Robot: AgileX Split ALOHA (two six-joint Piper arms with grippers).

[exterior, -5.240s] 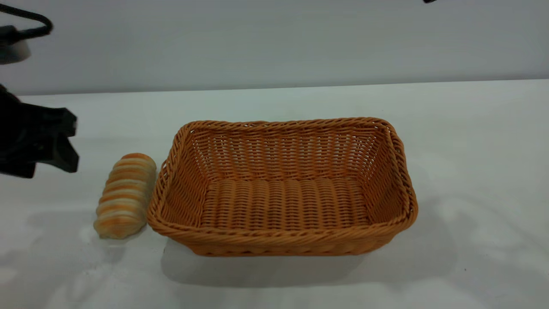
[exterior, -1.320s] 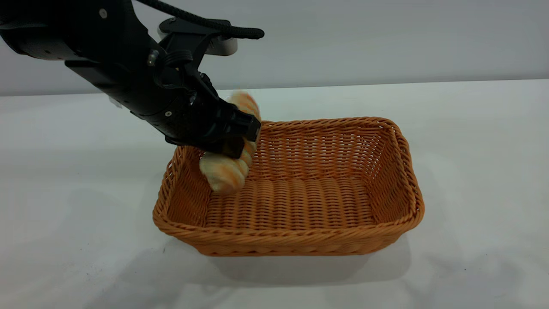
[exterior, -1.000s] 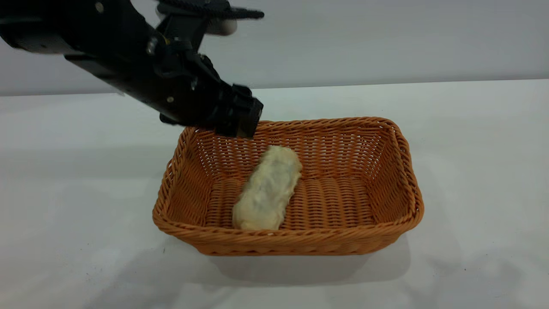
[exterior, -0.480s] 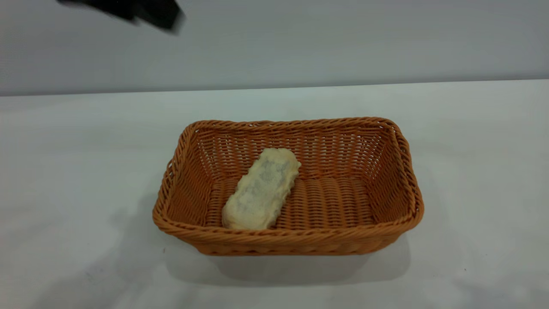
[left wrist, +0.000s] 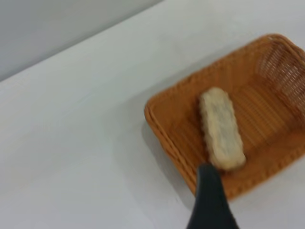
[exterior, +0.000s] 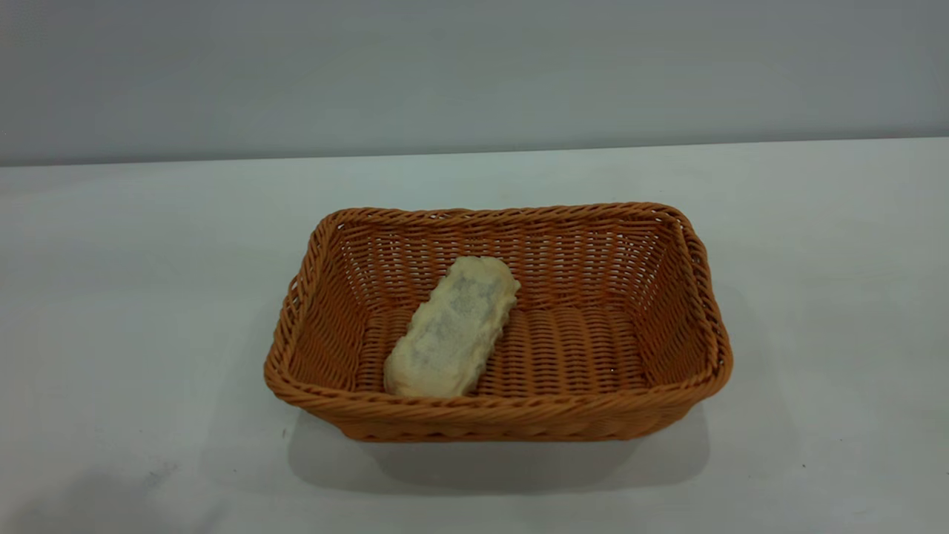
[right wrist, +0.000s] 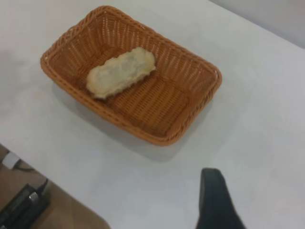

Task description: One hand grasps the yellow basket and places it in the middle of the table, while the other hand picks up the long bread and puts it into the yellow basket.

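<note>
A plain grey wall (exterior: 474, 70) stands behind the work surface. A black device (right wrist: 21, 205) with a cable (partly cropped) lies on brown floor (right wrist: 71, 217).

The yellow basket (exterior: 682, 297) is orange-tan wicker, its walls finely woven and its rim braided. The long bread (exterior: 451, 326) shows a pale cream face mottled grey. The worktop (exterior: 830, 245) is plain white with tiny dark specks.

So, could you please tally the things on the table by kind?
Wicker basket: 1
Bread loaf, lying pale side up inside the basket: 1
Total: 2
</note>
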